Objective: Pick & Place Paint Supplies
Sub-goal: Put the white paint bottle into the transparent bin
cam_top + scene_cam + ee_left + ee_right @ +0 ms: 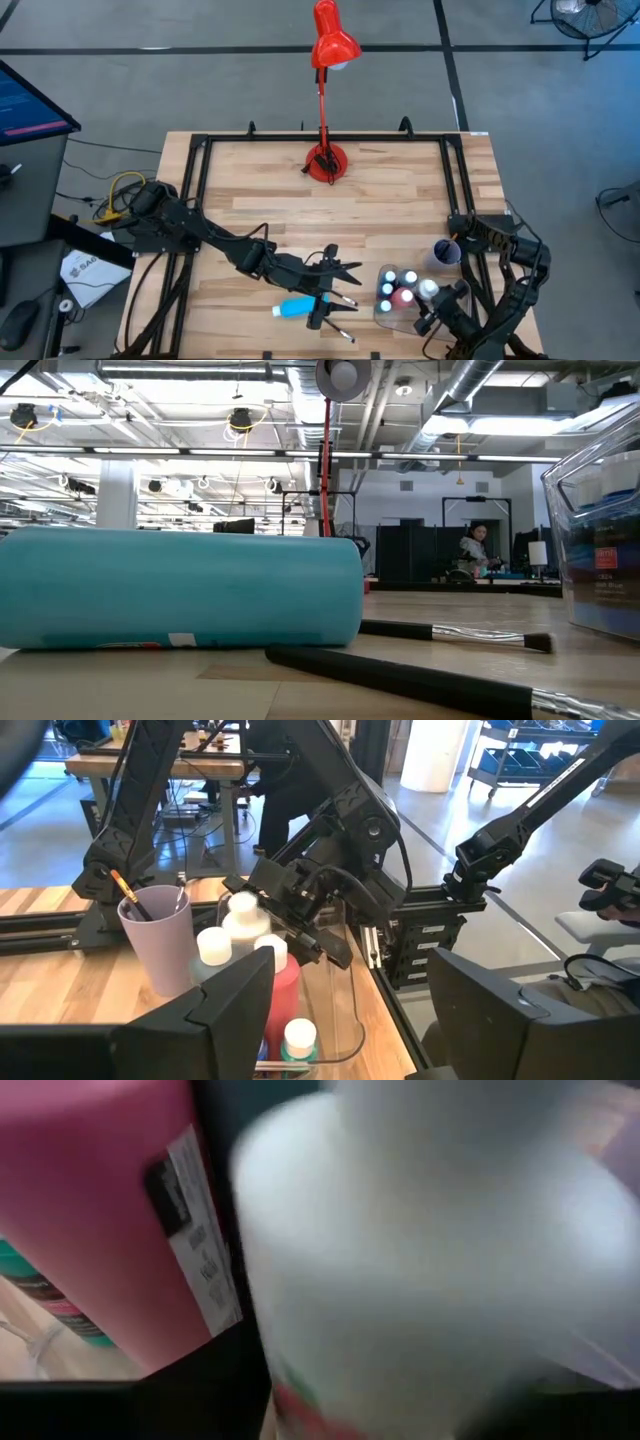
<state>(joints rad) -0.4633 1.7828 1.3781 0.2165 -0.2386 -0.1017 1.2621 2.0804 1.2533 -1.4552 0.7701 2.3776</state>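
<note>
A teal paint tube (297,307) lies on its side on the table, large in the low view (180,585). Thin dark brushes (340,300) lie beside it, and they show in the low view (450,632). My left gripper (350,271) hovers open and empty just past the tube. A clear tray (385,315) holds several white-capped bottles, among them a pink-red one (280,990). My right gripper (437,303) is at the tray, part open at a white bottle (428,290). My right gripper has the white bottle's body (420,1280) between its two fingers, slanting down from the table's right side. The bottle stands upright among the other bottles in the tray (245,925). Whether its base rests on the tray is hidden.
A lilac cup (446,252) with a brush in it (130,895) stands just beyond the tray. A red desk lamp (326,160) stands at the table's far middle. Bare wood lies between the lamp and my left gripper. A person sits far off in the room (478,550).
</note>
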